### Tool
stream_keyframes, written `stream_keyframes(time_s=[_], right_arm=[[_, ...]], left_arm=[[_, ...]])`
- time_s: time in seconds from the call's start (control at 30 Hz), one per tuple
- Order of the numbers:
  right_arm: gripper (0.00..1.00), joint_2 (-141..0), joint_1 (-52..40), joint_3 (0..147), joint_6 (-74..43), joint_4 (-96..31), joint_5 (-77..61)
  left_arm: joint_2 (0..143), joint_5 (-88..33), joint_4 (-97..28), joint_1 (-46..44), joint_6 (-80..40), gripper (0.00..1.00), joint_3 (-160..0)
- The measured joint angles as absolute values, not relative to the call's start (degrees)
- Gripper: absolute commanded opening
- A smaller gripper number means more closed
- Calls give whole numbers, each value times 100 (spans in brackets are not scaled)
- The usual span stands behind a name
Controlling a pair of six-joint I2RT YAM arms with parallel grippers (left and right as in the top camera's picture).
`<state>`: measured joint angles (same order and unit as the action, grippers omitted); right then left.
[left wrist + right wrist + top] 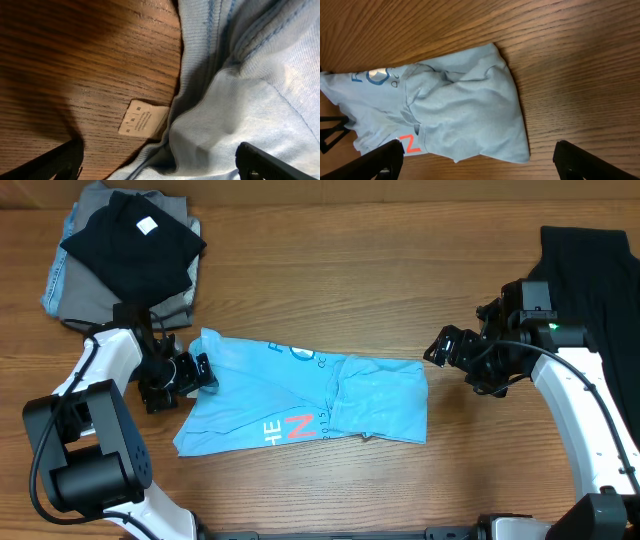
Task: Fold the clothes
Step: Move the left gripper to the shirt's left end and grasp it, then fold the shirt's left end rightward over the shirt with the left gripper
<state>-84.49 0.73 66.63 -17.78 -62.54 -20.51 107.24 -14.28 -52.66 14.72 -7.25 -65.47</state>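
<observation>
T-shirt (310, 395): light blue, lying mid-table (350, 260), rumpled and partly doubled over itself; a coral-red letter shows at its near edge and a small print at its far edge.
left gripper (195, 372): jaws spread wide and holding nothing, set at the shirt's left edge. In the wrist view the fingers stand on either side of the hem where the care label (142, 118) pokes out onto the wood (a plausible pinch site).
right gripper (440, 345): jaws wide and empty, near the shirt's right edge but apart from it, and facing it, apparently placed to take the opposite end.
arm placement: one claw at each end suits lifting and tensioning the cloth, since a slack shirt will not crease cleanly.
black garment (135, 240): folded on top of a grey garment (75, 290) at the far left, probably the finished pile.
dark cloth (590, 270): at the far right, behind the right arm.
stage: judged well along, because the shirt is already folded into a strip and its right end folded over.
</observation>
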Motion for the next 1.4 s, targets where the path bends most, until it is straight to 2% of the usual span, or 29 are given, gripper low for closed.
stream_keyframes(time_s=[0.4,0.5,0.57,0.67,0.83,0.97,1.13,1.4], right_arm=[[100,-8449,73,6663,-1776,-6254,-2051],[100,-8449,73,6663,-1778,-6263,-2051],[100,-8449,73,6663,-1778,-6281,-2051],[100,-8449,73,6663,-1778,-6307,-2051],[100,-8449,73,6663,-1778,-6344,-2051],[100,-8449,73,6663,-1778,-6359,-2051],[100,-8449,73,6663,-1778,-6381,-2051],[100,-8449,71,6663,-1776,-6392,-2051]], left_arm=[[10683,-2150,-4901,1264,-368,99,-6477],[10650,-2250,-4770,1052,-296,96,-6410],[10639,-2292,-4731,928,-279,89,-6375],[10639,-2335,-4696,823,-246,73,-6329],[10669,-2362,-4696,760,-209,38,-6217],[10718,-2346,-4672,757,-167,4,-6182],[10731,-2069,-4801,746,-344,4,-6198],[10803,-532,-6224,753,-1299,4,-7308]])
